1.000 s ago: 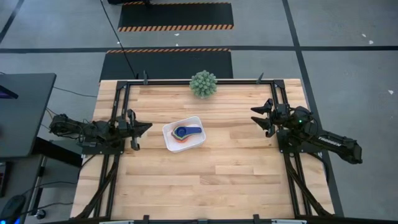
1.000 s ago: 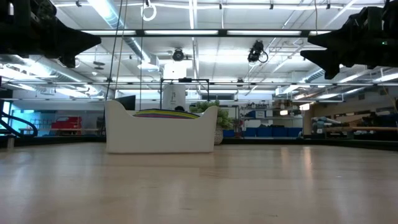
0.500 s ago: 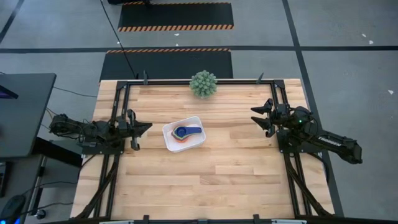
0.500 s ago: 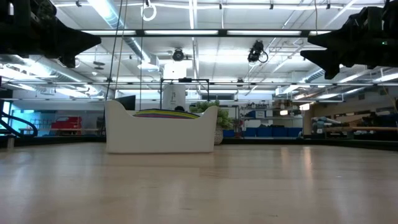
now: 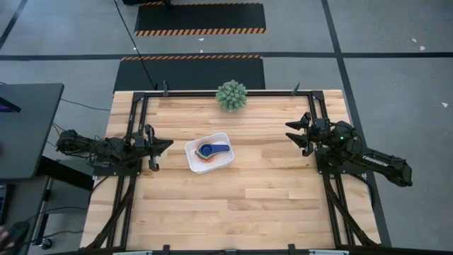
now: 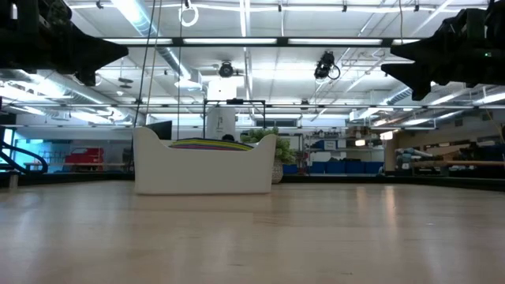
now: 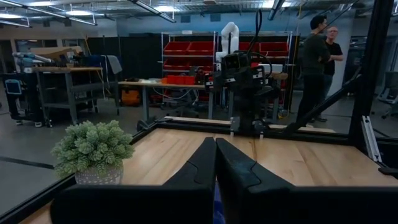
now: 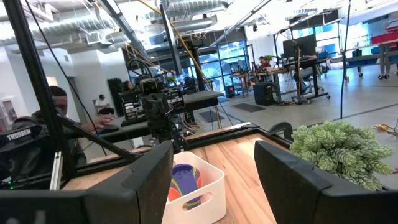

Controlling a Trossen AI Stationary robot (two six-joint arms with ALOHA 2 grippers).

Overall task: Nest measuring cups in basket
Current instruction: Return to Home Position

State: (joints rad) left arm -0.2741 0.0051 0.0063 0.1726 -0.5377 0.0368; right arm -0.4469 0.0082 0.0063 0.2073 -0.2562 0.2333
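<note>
- the only word that can be read is "trossen", in pale capital letters on a single line, seen in the right wrist view.
- it stands on a dark surface that looks like the dark top of a person (image 8: pixel 31 155) sitting beyond the tabletop (image 8: pixel 239 180); whether it is clothing cannot be told for sure.
- the word sits just beside the black frame post (image 8: pixel 27 62) that slants across that side of the view.
- other lettering in the room beyond, in any view, is too small or blurred to read.
</note>
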